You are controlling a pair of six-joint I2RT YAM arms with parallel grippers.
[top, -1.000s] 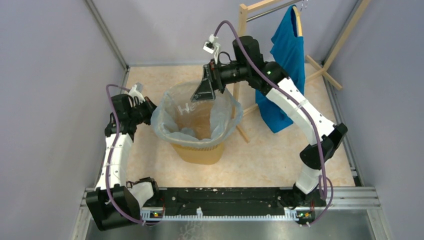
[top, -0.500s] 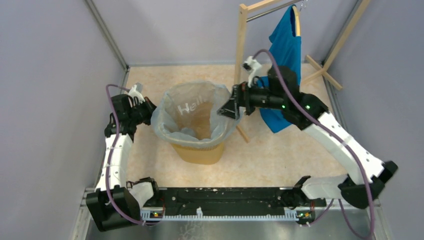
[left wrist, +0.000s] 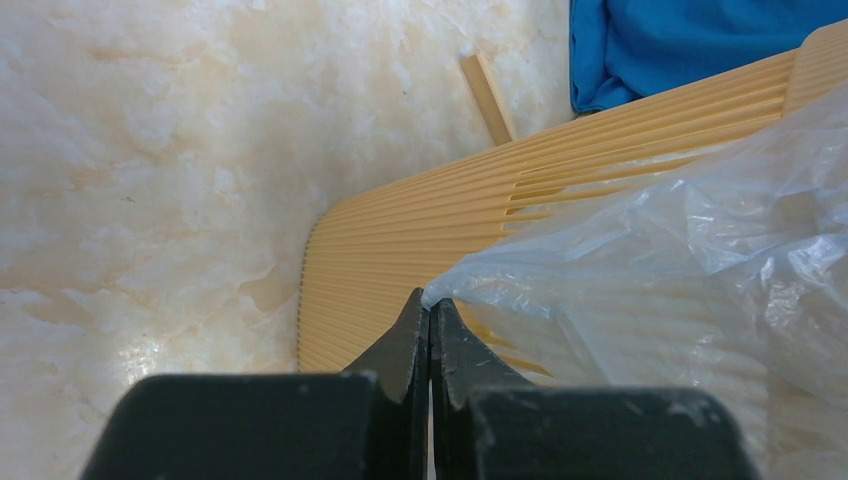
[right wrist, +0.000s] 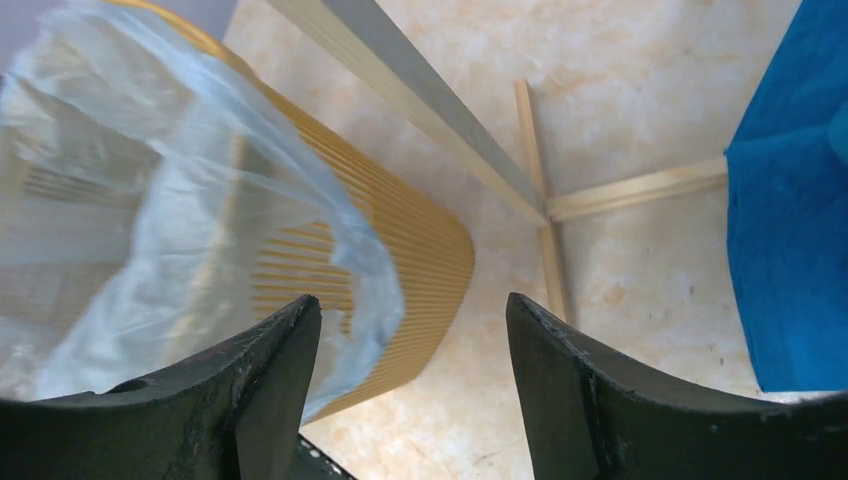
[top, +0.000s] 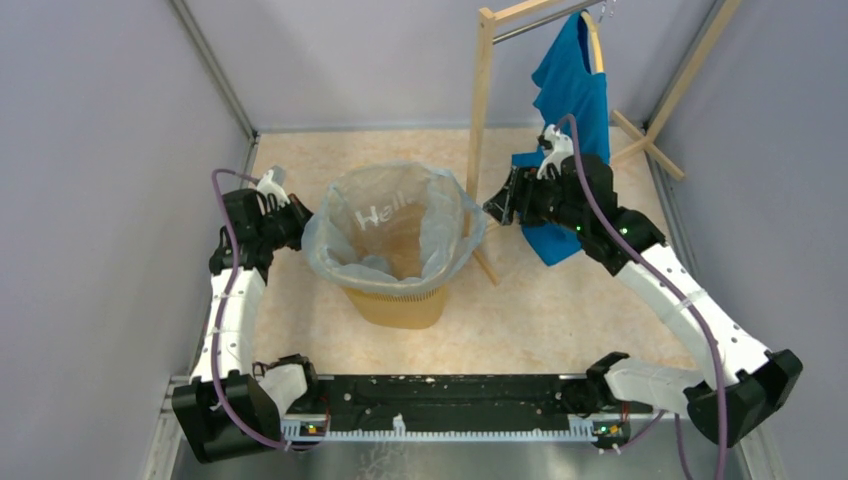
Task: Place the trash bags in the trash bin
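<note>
The yellow-orange trash bin [top: 400,308] stands on the marbled surface [top: 560,320]. It is lined by the translucent trash bag [top: 440,230], whose rim drapes out over the bin's lip. At the bin's left side, the left pincer [top: 295,222] is clamped together on the bag's edge. Right of the bin, the right pincer [top: 497,207] hangs with its jaws apart, holding nothing. It is just beside a wooden rack [top: 481,100] carrying a blue shirt [top: 575,90].
</note>
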